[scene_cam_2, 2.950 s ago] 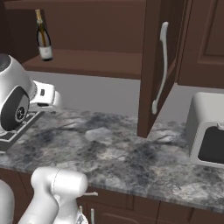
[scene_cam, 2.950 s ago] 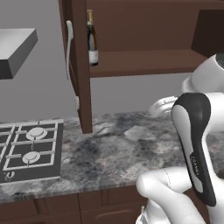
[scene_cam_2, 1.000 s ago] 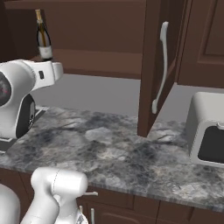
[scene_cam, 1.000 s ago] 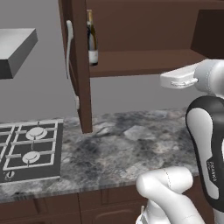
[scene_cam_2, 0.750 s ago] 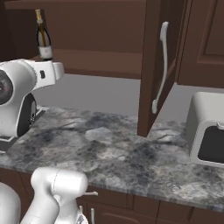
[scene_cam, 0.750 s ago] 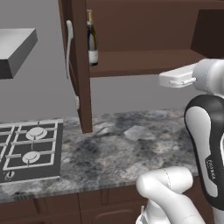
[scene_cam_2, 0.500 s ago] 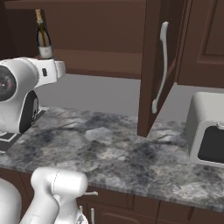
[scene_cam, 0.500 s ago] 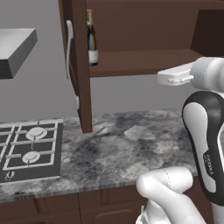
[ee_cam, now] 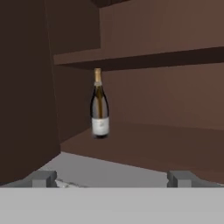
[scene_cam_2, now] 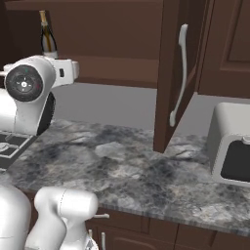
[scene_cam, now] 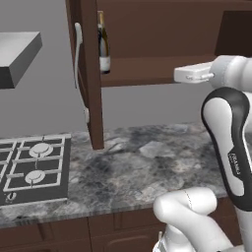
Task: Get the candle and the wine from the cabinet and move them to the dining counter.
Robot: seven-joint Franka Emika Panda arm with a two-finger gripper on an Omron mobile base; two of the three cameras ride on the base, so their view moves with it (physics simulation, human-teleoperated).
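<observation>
The wine [ee_cam: 99, 105] stands upright on the bottom board of the open cabinet [scene_cam: 157, 69], near its left inner wall, under the inner shelf [ee_cam: 144, 59]. In the left base view the open door's edge covers part of the bottle [scene_cam: 103, 44]; in the right base view the arm's white wrist hides its foot. The claw [ee_cam: 111, 178] hangs in front of the cabinet opening, well apart from the bottle, with its two dark tips spread wide and nothing between them. Only the tops of the fingertips [ee_cam: 43, 178] clear the bottom edge. Below lie the marbled table [scene_cam: 147, 167] and a stove [scene_cam: 34, 167], cut off at the left.
</observation>
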